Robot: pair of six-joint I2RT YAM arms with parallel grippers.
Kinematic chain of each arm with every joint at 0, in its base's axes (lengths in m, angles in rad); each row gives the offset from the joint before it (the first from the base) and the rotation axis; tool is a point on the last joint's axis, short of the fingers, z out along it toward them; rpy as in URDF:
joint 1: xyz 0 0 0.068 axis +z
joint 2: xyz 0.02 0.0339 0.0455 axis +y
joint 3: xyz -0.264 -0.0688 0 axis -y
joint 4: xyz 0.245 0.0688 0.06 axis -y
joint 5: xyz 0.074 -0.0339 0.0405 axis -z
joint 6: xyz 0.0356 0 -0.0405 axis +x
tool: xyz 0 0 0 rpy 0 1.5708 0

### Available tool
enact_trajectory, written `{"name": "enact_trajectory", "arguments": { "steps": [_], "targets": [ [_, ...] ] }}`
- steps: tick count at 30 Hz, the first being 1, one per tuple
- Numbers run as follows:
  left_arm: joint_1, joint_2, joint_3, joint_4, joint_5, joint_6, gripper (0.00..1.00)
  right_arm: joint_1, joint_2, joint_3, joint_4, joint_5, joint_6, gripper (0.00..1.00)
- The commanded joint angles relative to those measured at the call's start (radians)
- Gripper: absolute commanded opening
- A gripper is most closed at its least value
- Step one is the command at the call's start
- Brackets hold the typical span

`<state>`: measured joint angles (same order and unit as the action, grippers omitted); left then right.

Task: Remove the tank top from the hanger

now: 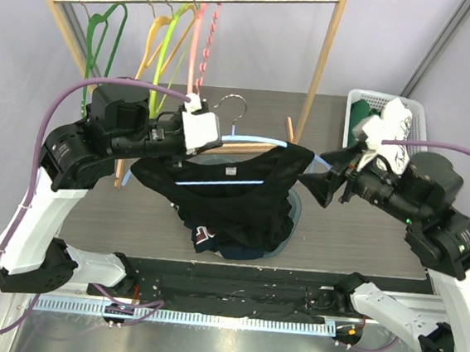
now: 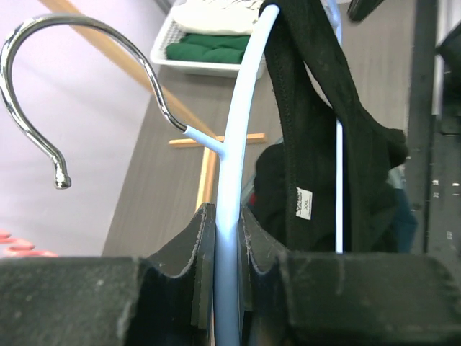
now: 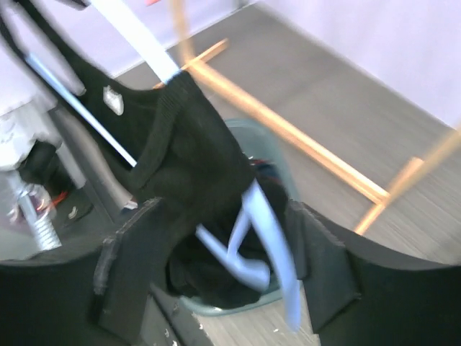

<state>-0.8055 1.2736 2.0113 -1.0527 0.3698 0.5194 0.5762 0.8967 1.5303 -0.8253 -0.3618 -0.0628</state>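
Step in hand: stripping the strap off one shoulder. The left pincer is clamped tight on the light blue plastic hanger with a chrome hook, gripping the shoulder arm just below the hook's root and holding the hanger aloft. The black tank top is draped over that hanger, one strap over each shoulder arm, its body sagging below the hanger into a round teal tub on the grey surface. The right pincer is at the hanger's right end, jaws spread wide and straddling both strap and hanger tip, gripping nothing yet as far as I can judge. The next move likely calls for closing on fabric alone, not plastic, then drawing the strap outward past the hanger tip while the left holds firm.
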Motion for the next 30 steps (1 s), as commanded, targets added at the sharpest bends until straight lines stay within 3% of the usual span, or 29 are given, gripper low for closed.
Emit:
{"name": "enact_trajectory", "arguments": {
  "steps": [1,3,5,6,7,10,17,20,30],
  "targets": [
    [-0.001,-0.031,-0.019,0.143,-0.106,0.054,0.01,0.004,-0.135,-0.05,0.161,0.276,0.116,0.8],
    [-0.001,-0.029,-0.026,0.158,-0.134,0.073,0.0,0.004,-0.165,-0.07,0.181,0.302,0.185,0.81],
    [-0.001,-0.028,-0.04,0.172,-0.155,0.091,0.0,0.002,-0.196,-0.1,0.21,0.243,0.243,0.75],
    [-0.003,-0.028,-0.043,0.183,-0.161,0.097,0.0,0.002,-0.203,-0.119,0.23,0.203,0.298,0.68],
    [-0.004,-0.028,-0.051,0.187,-0.17,0.105,0.0,0.004,-0.212,-0.174,0.251,0.172,0.322,0.55],
    [-0.006,-0.025,-0.06,0.229,-0.221,0.123,0.0,0.002,-0.249,-0.325,0.382,0.089,0.418,0.38],
    [-0.008,-0.029,-0.063,0.25,-0.239,0.134,0.0,0.004,-0.214,-0.51,0.735,-0.017,0.581,0.56],
    [-0.008,-0.031,-0.065,0.24,-0.233,0.134,0.0,0.004,-0.167,-0.495,0.772,-0.016,0.574,0.63],
    [-0.008,-0.045,-0.071,0.217,-0.207,0.123,0.0,0.004,-0.14,-0.47,0.79,0.03,0.54,0.68]
  ]
}}
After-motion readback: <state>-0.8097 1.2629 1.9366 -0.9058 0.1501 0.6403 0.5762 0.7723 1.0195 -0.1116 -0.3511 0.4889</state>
